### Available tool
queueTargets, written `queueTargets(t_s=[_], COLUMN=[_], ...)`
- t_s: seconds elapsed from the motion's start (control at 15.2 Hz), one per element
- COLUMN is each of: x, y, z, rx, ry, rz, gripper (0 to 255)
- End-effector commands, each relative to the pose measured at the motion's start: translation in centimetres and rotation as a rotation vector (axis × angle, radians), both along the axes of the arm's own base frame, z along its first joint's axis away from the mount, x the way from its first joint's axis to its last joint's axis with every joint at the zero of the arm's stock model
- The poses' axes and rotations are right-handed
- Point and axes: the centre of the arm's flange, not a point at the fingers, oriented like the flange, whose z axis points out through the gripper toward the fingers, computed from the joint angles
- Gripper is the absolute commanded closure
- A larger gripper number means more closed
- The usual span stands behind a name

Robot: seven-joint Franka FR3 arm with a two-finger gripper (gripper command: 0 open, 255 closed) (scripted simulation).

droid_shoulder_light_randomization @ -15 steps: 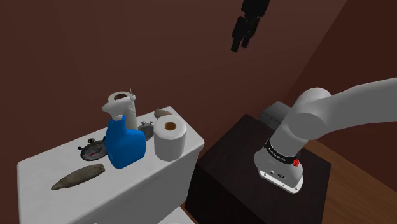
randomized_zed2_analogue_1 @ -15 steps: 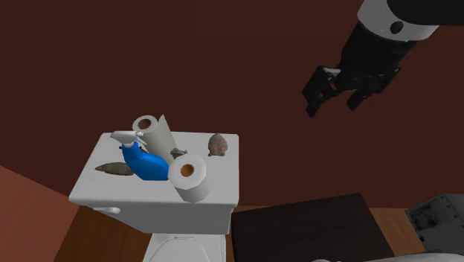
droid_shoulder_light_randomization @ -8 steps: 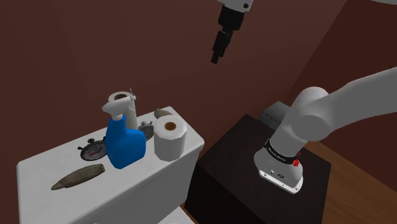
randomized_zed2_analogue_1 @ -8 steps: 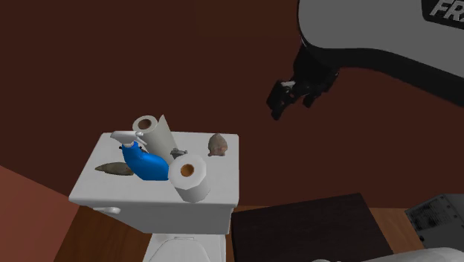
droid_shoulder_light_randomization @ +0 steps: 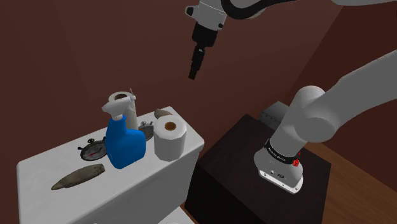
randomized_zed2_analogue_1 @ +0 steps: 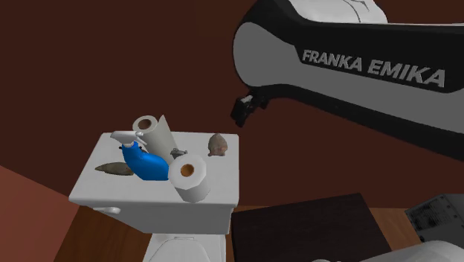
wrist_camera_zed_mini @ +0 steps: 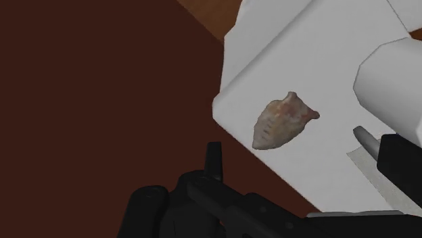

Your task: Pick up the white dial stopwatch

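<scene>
The arm (droid_shoulder_light_randomization: 356,83) arches over, and the hand (droid_shoulder_light_randomization: 193,72) hangs high off the toilet tank's far right corner, pointing down, its fingers apart and holding nothing. The white dial stopwatch (droid_shoulder_light_randomization: 94,149) lies flat on the toilet tank lid (droid_shoulder_light_randomization: 38,168), just beside the blue spray bottle, on its right in the shoulder view.

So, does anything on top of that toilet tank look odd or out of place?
Nothing is spilled or toppled, but the tank lid holds odd company for a bathroom: a long brownish shell at the shoulder view's left end, a second shell at the far corner, and a stopwatch beside the blue spray bottle.
</scene>
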Motion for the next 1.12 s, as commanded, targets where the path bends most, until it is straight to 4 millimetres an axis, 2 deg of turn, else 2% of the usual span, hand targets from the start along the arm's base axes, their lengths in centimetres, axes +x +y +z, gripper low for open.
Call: queueTargets(t_s=[0.0,0.53,1.06], x=[0.6,1.6,0.4], y=[2.2,10.7,19.3], z=[-1.1,-5.7,-10.1], rx=[0.009,0.042,0.075], ry=[-0.019,-0.088,-0.156], rz=[0.079,0.383,0.688], gripper=[0,0,0])
